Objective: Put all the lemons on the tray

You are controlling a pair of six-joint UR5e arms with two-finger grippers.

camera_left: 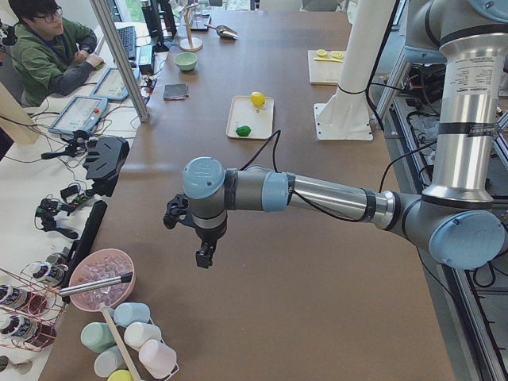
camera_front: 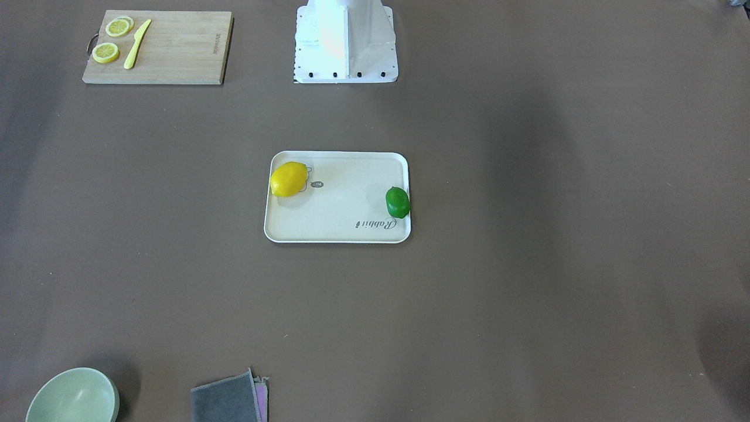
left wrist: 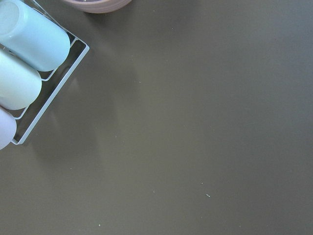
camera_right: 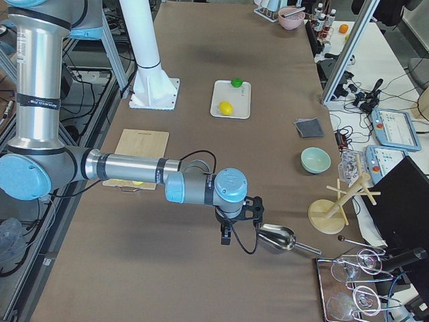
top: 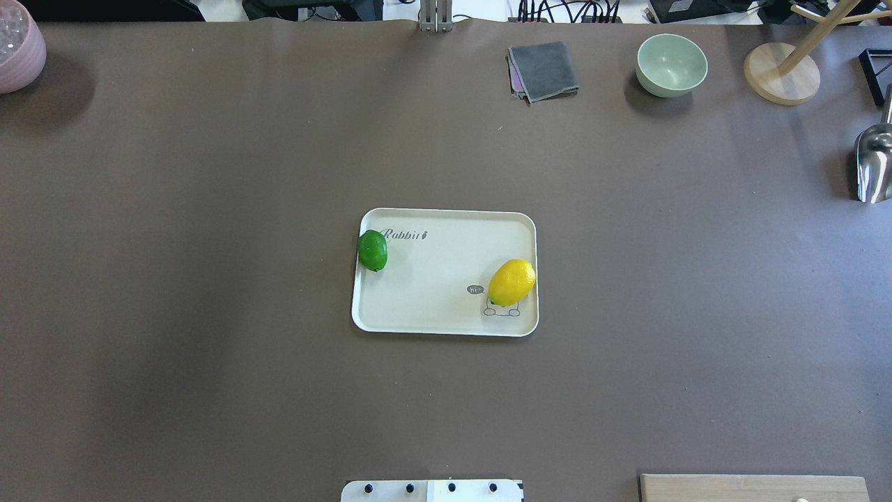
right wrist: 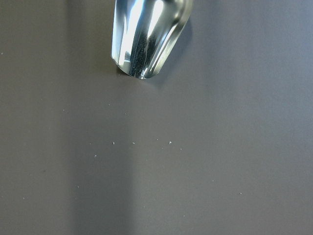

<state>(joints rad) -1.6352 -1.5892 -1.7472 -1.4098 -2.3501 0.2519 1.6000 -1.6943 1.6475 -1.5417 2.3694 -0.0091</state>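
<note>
cream-white rectangular tray [top: 439, 310] [camera_front: 334, 214]: lies flat in the middle of the brown table [top: 209, 362], well apart from every edge, with its long sides along the table's long edges.
bright yellow lemon [top: 511, 282] [camera_front: 289, 179]: oval with pointed ends; lies on the tray against the short rim that faces the table's right end, partly over the printed cartoon animal.
glossy green lemon [top: 373, 250] [camera_front: 397, 202]: smaller; lies at the tray's opposite short rim, facing the left end, just beside the word "Rabbit". I cannot tell whether it is on the rim or against it.
left end effector [camera_left: 204, 258]: hangs over bare table near the left end and points down. Nothing shows in its grip. It is seen only from the side, so I cannot tell how far its fingers are parted.
right end effector [camera_right: 226, 236]: hangs over the table near the right end, just beside a shiny metal scoop [camera_right: 276, 238]. Nothing shows in its grip, and I cannot tell its opening.
wooden cutting board [camera_front: 176, 50]: lies at the robot-side edge toward the right end and carries two round lemon slices [camera_front: 106, 53] and a yellow knife [camera_front: 136, 44].
pale green bowl [top: 671, 64]: stands by the far edge toward the right end, near a folded grey cloth [top: 543, 70].
pink bowl [top: 17, 49]: stands at the far left corner.
</note>
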